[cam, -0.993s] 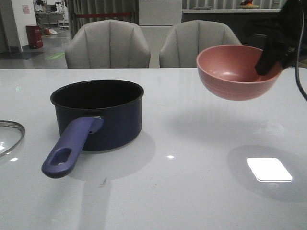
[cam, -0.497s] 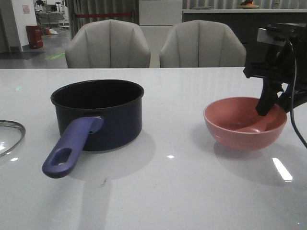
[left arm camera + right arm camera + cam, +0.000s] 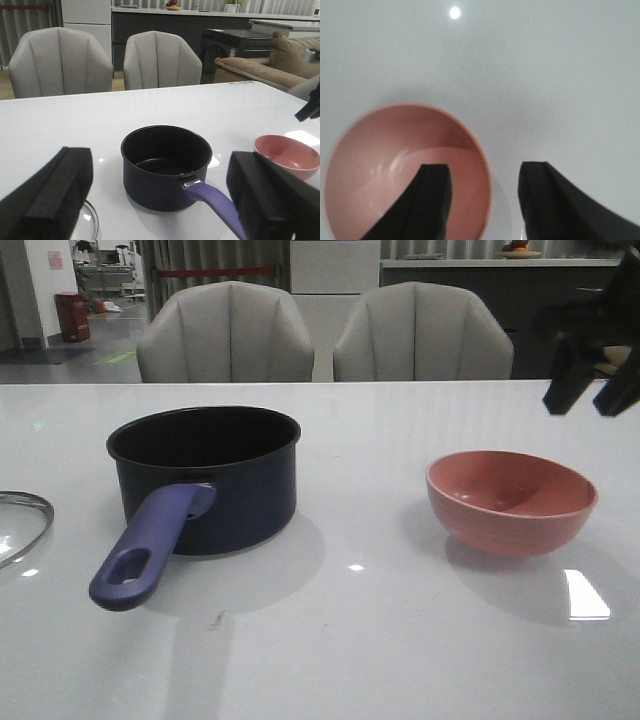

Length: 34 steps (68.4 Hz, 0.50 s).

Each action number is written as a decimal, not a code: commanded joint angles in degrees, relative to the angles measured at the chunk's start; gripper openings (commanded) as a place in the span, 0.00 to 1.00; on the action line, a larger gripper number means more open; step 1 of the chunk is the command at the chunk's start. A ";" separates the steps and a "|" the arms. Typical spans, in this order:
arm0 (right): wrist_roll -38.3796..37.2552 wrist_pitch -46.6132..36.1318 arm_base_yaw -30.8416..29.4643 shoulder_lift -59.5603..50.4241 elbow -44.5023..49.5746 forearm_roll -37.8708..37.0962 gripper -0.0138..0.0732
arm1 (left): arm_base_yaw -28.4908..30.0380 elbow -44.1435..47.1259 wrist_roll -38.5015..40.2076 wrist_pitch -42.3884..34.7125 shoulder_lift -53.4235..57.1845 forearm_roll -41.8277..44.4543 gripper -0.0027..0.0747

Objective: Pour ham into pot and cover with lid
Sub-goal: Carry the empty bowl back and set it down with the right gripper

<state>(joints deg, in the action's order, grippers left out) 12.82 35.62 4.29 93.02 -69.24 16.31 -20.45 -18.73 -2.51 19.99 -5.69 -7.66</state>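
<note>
The dark navy pot (image 3: 205,480) stands left of the table's middle, its purple-blue handle (image 3: 150,550) pointing to the front. In the left wrist view no ham shows on the pot's (image 3: 166,165) black floor. The glass lid (image 3: 20,525) lies flat at the table's left edge. My right gripper (image 3: 590,385) hangs open above the right rim of an empty pink bowl (image 3: 510,500), apart from it. My left gripper (image 3: 160,165) is wide open, holding nothing, facing the pot with the lid (image 3: 87,222) near one finger.
Two grey chairs (image 3: 225,335) stand behind the table's far edge. The right wrist view looks down on the pink bowl (image 3: 405,170) with bare white tabletop (image 3: 545,75) beside it.
One second ago my right gripper held the pink bowl in the air. It lowered the bowl onto the table, let go and rose away from it.
</note>
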 commanded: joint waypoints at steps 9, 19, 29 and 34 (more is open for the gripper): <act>1.50 -13.61 3.85 -17.43 6.47 -0.37 0.65 | -0.48 -1.46 0.18 -4.62 -0.57 -0.70 0.79; 1.50 -21.75 7.39 -27.39 14.31 -0.37 0.65 | -0.48 -1.46 0.18 -4.62 -0.57 -0.70 0.79; 1.50 -27.03 9.52 -37.36 22.45 -0.37 0.64 | -0.48 -1.46 0.18 -4.62 -0.57 -0.70 0.79; 1.50 -29.98 9.90 -43.27 27.72 -0.33 0.64 | -0.48 -1.46 0.18 -4.62 -0.57 -0.70 0.79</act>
<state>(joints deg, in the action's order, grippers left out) 13.52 13.63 13.71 57.00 -45.51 16.11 -20.45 -18.73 -2.51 19.99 -5.69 -7.66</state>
